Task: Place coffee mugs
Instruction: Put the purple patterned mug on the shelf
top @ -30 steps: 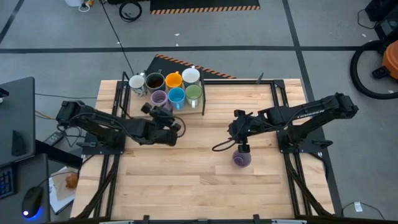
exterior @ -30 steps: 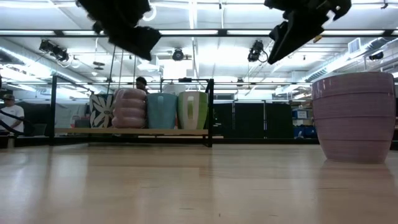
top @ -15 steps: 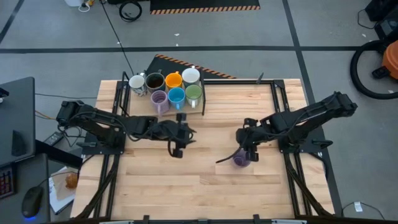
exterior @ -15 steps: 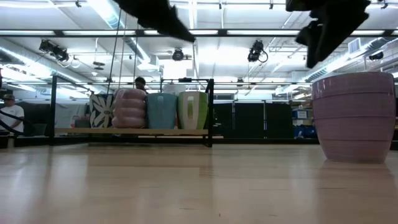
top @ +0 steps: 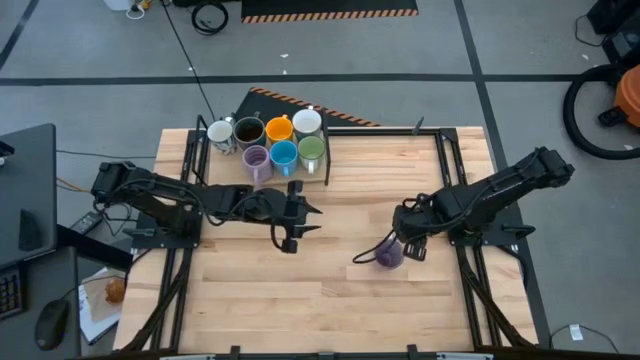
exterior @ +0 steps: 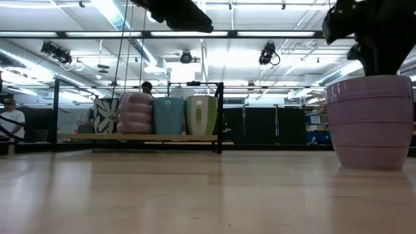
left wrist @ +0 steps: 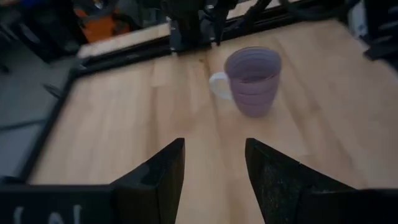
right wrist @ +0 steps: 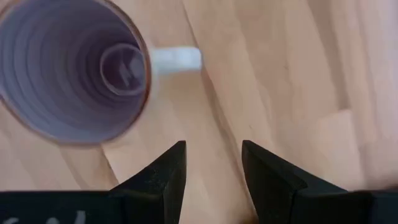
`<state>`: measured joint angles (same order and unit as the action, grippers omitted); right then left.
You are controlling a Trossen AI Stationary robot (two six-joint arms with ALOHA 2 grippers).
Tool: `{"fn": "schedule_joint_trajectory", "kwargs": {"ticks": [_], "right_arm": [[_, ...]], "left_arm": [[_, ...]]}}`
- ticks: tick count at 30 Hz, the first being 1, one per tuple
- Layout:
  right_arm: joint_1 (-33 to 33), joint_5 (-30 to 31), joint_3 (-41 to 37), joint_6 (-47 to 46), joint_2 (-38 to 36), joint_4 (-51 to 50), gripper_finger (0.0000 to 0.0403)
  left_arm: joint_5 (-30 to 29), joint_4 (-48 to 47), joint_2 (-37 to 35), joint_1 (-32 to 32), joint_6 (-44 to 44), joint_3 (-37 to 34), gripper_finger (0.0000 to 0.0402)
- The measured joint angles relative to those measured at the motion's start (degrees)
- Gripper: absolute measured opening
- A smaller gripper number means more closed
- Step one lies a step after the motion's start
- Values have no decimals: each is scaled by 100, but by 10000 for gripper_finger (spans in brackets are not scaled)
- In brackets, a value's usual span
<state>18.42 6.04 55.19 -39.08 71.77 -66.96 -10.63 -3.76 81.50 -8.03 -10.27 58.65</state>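
Observation:
One lavender mug (top: pixel 388 257) stands upright on its base on the wooden table, right of centre; it fills the right of the low view (exterior: pixel 371 121). My right gripper (top: pixel 412 246) hovers open just above and beside it, next to the white handle (right wrist: pixel 177 59). My left gripper (top: pixel 312 215) is open at mid-table, pointing right toward that mug (left wrist: pixel 253 81). The other mugs stand together in a rack at the far left: white (top: pixel 221 133), dark brown (top: pixel 249 130), orange (top: pixel 279 128), white (top: pixel 307 121), lavender (top: pixel 256 157), blue (top: pixel 284 154), green (top: pixel 312 148).
The mug rack (top: pixel 327 163) has a low black frame and sits on a raised shelf (exterior: pixel 143 137) at the table's far left. Black rails run along the table's edges (top: pixel 450 165). Bare wood lies between the two grippers and along the near edge.
My left gripper swung from beside the rack toward the table's centre and turned to point right. My right gripper moved toward the near edge and down, ending close over the lavender mug. The mug has stayed in place.

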Motion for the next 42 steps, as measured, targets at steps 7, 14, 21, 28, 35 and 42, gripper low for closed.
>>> {"fn": "schedule_joint_trajectory", "kwargs": {"ticks": [7, 14, 21, 28, 35, 42], "right_arm": [[422, -353, -600, -700, 0, 1190, 161], [561, -170, -1046, -682, 4, 2003, 161], [317, 376, -1356, 223, 4, 2986, 161], [-183, 564, -1661, 1131, 7, 4025, 161], [-713, 484, -1910, 2232, 7, 5015, 161], [-1179, -162, -2136, 3041, 11, 6101, 161]], "left_arm": [[333, -38, 297, -37, 372, 0, 176], [376, 252, 723, -55, 624, -2, 176], [627, 1067, 1397, -52, 622, -2, 176], [764, 1570, 1883, -50, 664, -2, 176], [891, 1667, 1993, -50, 664, -2, 176], [882, 1757, 1988, -42, 661, -2, 176]]}}
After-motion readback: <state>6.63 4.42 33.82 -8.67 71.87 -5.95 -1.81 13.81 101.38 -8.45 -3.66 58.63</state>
